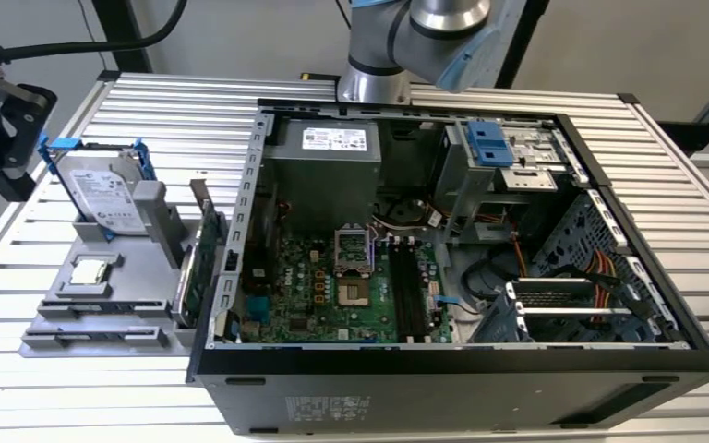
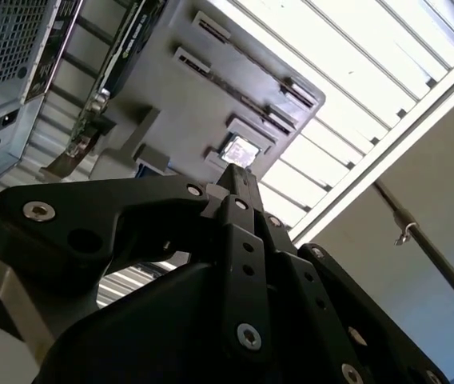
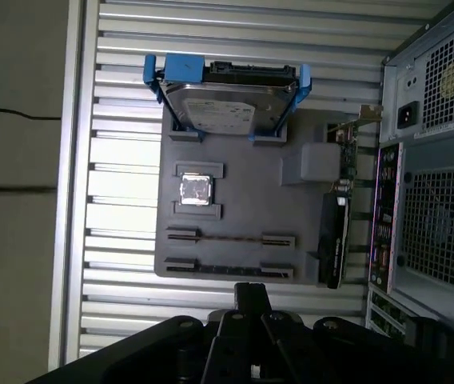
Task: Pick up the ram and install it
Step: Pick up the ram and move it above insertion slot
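Robot arm hangs beside an open computer case on a slatted metal table.

In both wrist views the black gripper has its fingers drawn together to a single narrow tip, with nothing between them. It is held clear of the grey tray that sits on the table at the exterior view's left of the case.

The ram looks to be the thin strip standing on edge in one of the tray's two long holders, the one just beside the processor chip. Seen edge-on, its chips cannot be made out. The gripper is apart from it.

At the tray's far end a silver hard drive stands in a blue frame. A green circuit card stands upright along the tray's side nearest the case.

Inside the case, the green motherboard lies flat, its black memory slots running near to far at its right edge.
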